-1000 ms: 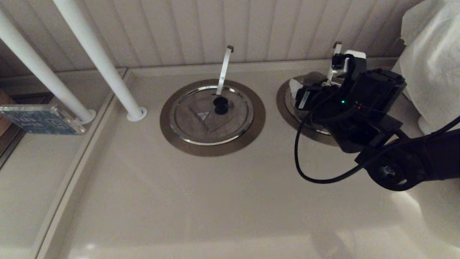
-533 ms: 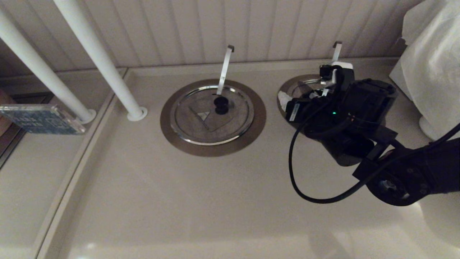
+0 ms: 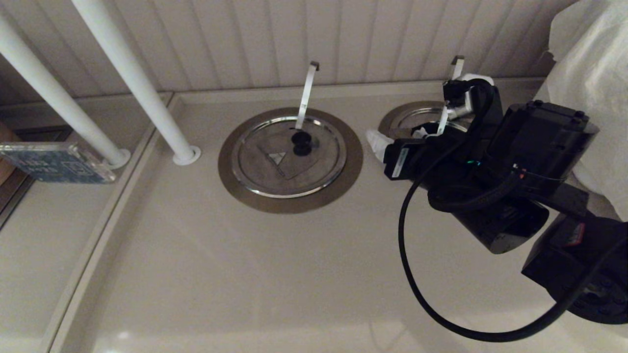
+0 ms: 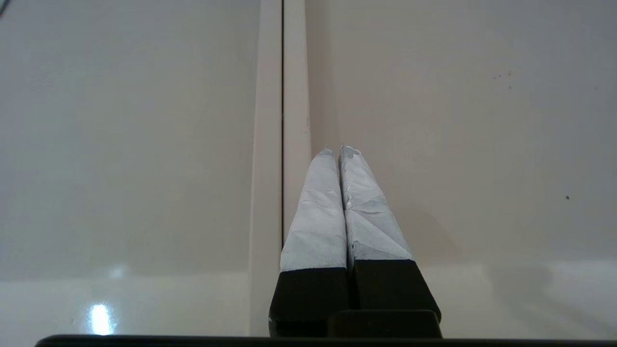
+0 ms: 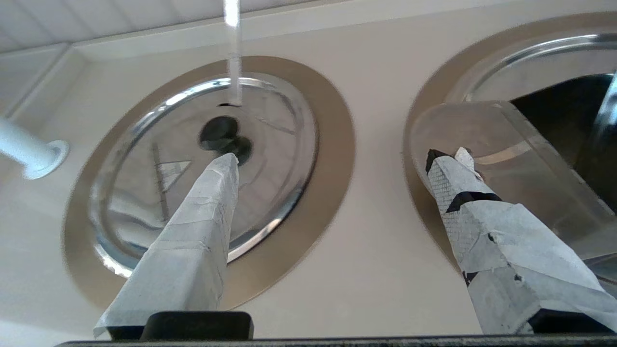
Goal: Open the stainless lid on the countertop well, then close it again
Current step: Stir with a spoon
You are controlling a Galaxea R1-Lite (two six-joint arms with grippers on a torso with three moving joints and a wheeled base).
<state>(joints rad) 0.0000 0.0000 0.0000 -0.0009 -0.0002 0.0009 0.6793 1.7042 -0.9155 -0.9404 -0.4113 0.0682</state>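
My right gripper [image 3: 400, 138] [image 5: 337, 159] is open and holds nothing. It hovers over the counter between the two rings, at the near-left edge of the countertop well [image 3: 392, 120] [image 5: 419, 159]. One fingertip [image 5: 450, 161] lies over the wedge flap [image 5: 487, 130] of the stainless lid [image 3: 417, 116] [image 5: 506, 67]. The flap looks raised, with dark interior [image 5: 559, 106] showing beside it. The arm hides most of this lid in the head view. A flat utensil handle [image 3: 456, 66] sticks up behind. My left gripper [image 4: 337, 149] is shut and empty over a counter seam.
The twin lid [image 3: 289, 157] [image 5: 202, 164] with a bright white triangle, black knob [image 3: 301, 142] and its own utensil handle [image 3: 306, 93] lies shut at centre. Two white poles [image 3: 132, 83] and a blue card [image 3: 54, 162] stand left. White cloth [image 3: 593, 88] bulks at right.
My right arm has drawn back from over the right lid, towards me and a little left. More of that ring's far side now shows.
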